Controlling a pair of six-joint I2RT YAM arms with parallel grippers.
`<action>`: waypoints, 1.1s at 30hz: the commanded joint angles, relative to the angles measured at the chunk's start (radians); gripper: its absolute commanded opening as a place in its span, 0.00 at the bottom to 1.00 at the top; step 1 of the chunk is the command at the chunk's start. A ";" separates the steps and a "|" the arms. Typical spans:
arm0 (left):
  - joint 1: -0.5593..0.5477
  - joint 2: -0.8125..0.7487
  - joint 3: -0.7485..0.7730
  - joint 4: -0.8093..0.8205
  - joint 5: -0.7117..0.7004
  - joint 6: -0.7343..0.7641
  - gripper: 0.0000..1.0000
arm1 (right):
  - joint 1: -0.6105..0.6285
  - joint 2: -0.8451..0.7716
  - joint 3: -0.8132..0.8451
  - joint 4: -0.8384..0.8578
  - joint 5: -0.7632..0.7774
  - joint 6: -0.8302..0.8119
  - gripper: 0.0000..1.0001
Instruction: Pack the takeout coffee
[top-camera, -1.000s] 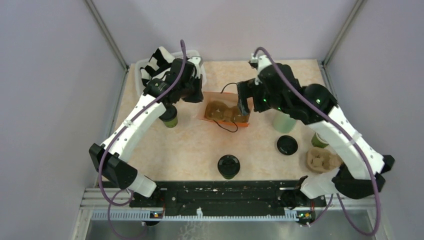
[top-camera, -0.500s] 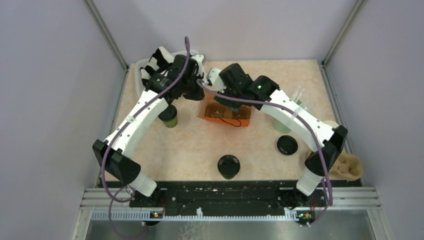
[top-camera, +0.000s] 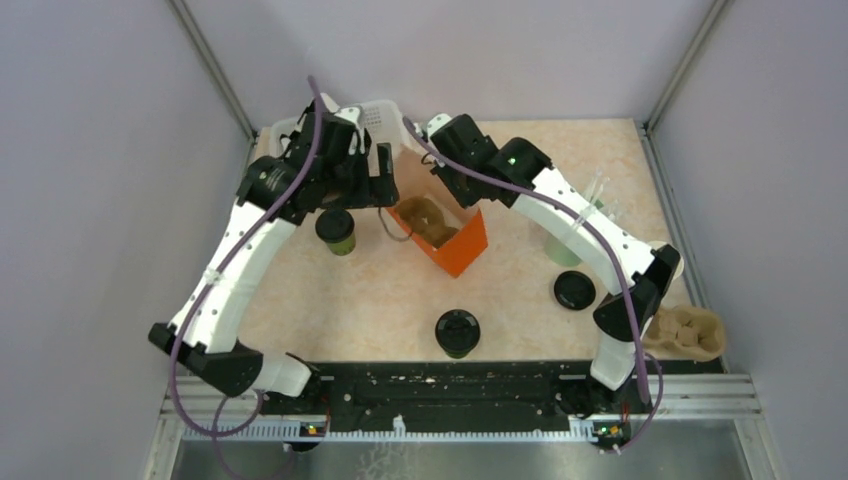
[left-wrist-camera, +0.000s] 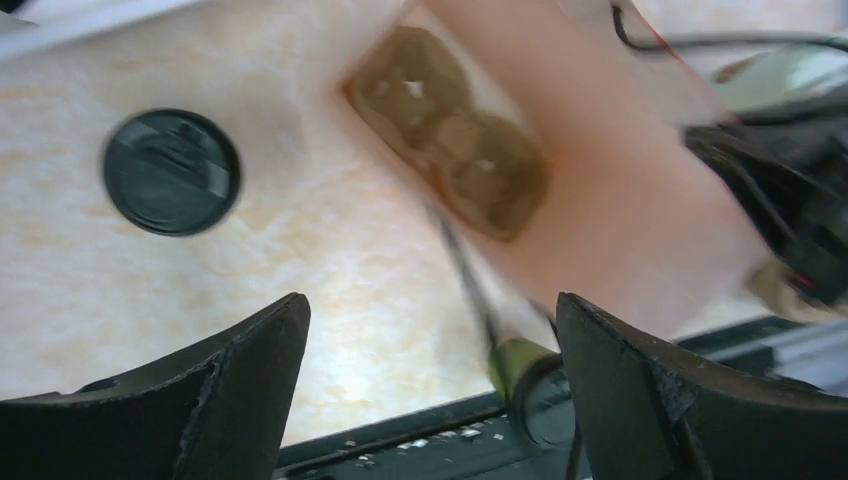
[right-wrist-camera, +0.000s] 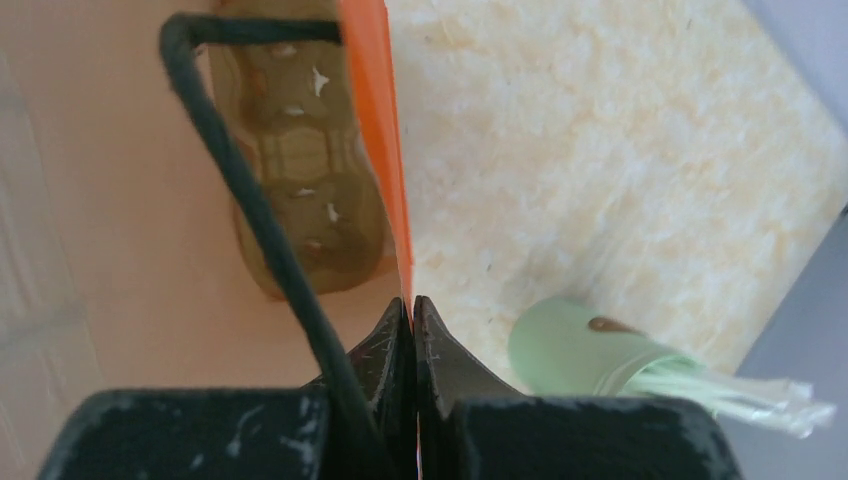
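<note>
Two takeout coffee cups, dark green with black lids, stand on the table: one (top-camera: 336, 228) (left-wrist-camera: 171, 172) left of the orange paper bag (top-camera: 462, 250), the other (top-camera: 457, 332) (left-wrist-camera: 528, 377) near the front edge. The bag stands open and tilted, with a brown pulp cup carrier (top-camera: 430, 218) (left-wrist-camera: 447, 133) (right-wrist-camera: 300, 170) at its bottom. My right gripper (top-camera: 432, 182) (right-wrist-camera: 412, 305) is shut on the bag's orange top edge (right-wrist-camera: 372, 100), beside its black cord handle (right-wrist-camera: 250, 200). My left gripper (top-camera: 378, 185) (left-wrist-camera: 430, 302) hangs open and empty just left of the bag.
A pale mint tumbler of white straws (top-camera: 563, 248) (right-wrist-camera: 580, 350) stands right of the bag. A loose black lid (top-camera: 574, 290) lies in front of it. A second brown carrier (top-camera: 686, 333) sits at the right front. A white container (top-camera: 378, 114) is at the back left.
My right gripper has shut on the bag's edge and the bag now stands up, open. My left gripper has opened, let go and drawn back to the left.
</note>
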 joint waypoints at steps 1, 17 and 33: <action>-0.005 -0.111 -0.093 0.097 0.194 -0.164 0.98 | -0.015 -0.002 0.045 -0.074 -0.001 0.257 0.00; -0.003 -0.021 -0.147 0.192 0.138 -0.148 0.71 | -0.016 -0.183 -0.221 0.083 0.042 0.588 0.00; -0.005 0.088 0.212 0.379 0.546 -0.234 0.00 | -0.030 -0.447 -0.431 0.258 0.013 0.805 0.00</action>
